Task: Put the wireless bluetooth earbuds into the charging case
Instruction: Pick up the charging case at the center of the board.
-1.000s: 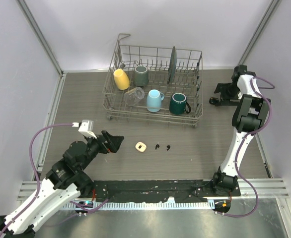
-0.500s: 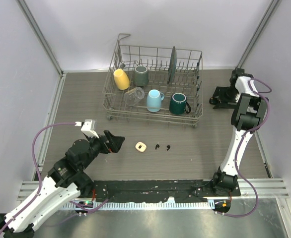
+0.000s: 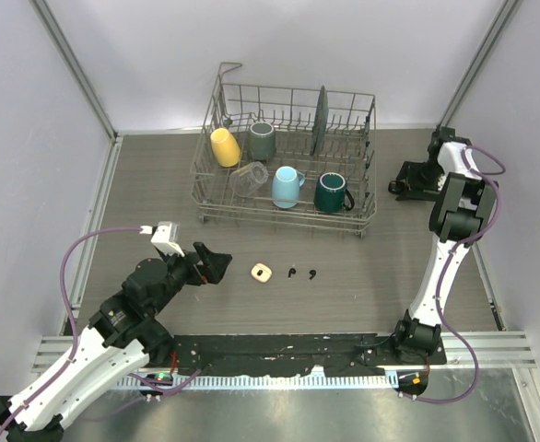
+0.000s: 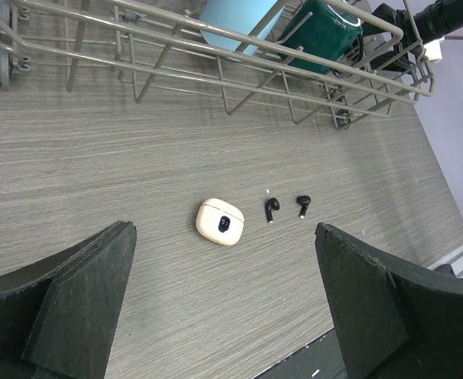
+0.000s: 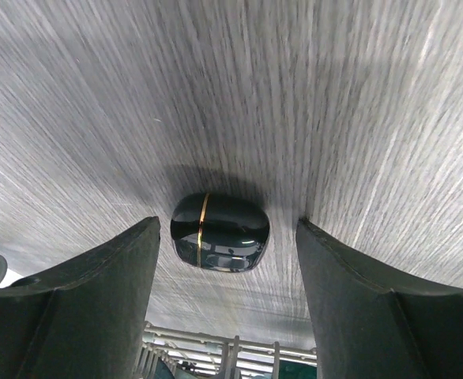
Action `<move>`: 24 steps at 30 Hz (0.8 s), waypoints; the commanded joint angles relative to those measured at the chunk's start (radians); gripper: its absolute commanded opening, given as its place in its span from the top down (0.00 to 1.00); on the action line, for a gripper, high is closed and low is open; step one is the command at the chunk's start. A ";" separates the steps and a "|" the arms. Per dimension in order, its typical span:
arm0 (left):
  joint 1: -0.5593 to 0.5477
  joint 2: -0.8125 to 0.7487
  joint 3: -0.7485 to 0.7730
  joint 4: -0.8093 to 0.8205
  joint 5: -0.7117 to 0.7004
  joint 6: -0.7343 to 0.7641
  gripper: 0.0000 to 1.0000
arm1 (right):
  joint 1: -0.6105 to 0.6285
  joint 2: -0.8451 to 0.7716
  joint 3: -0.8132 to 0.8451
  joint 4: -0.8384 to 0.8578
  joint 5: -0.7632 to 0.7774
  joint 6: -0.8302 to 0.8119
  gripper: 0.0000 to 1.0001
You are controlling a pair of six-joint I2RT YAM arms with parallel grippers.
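Left end effector (image 3: pixel 215 265) is gaping wide, cream case (image 4: pixel 220 222) lying ahead; right end effector (image 3: pixel 399 184) is standing wide astride the dark case (image 5: pixel 220 233), gaps either side.

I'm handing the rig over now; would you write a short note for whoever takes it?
Left gripper: jaws open, empty, aimed at the cream case.
Right gripper: jaws open either side of the dark case, far right of the table, no grip yet.
Two black earbuds lie loose beside the cream case, on its right.
Done: nothing inserted. Left: both earbuds into a case.
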 commanded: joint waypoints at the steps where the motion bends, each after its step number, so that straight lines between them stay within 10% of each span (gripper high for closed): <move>1: 0.002 0.004 0.026 0.009 -0.003 0.021 0.00 | -0.016 0.005 -0.014 0.027 0.005 0.015 0.27; 8: 0.002 0.009 0.026 0.025 0.002 0.028 0.00 | -0.028 0.004 -0.054 0.062 0.000 0.013 0.34; 15: 0.002 0.003 0.025 0.044 -0.036 0.010 0.00 | -0.030 -0.005 -0.109 0.133 -0.057 -0.019 0.73; 24: 0.002 -0.014 0.022 0.087 -0.033 -0.031 0.00 | -0.033 -0.168 -0.251 0.255 -0.060 -0.097 0.94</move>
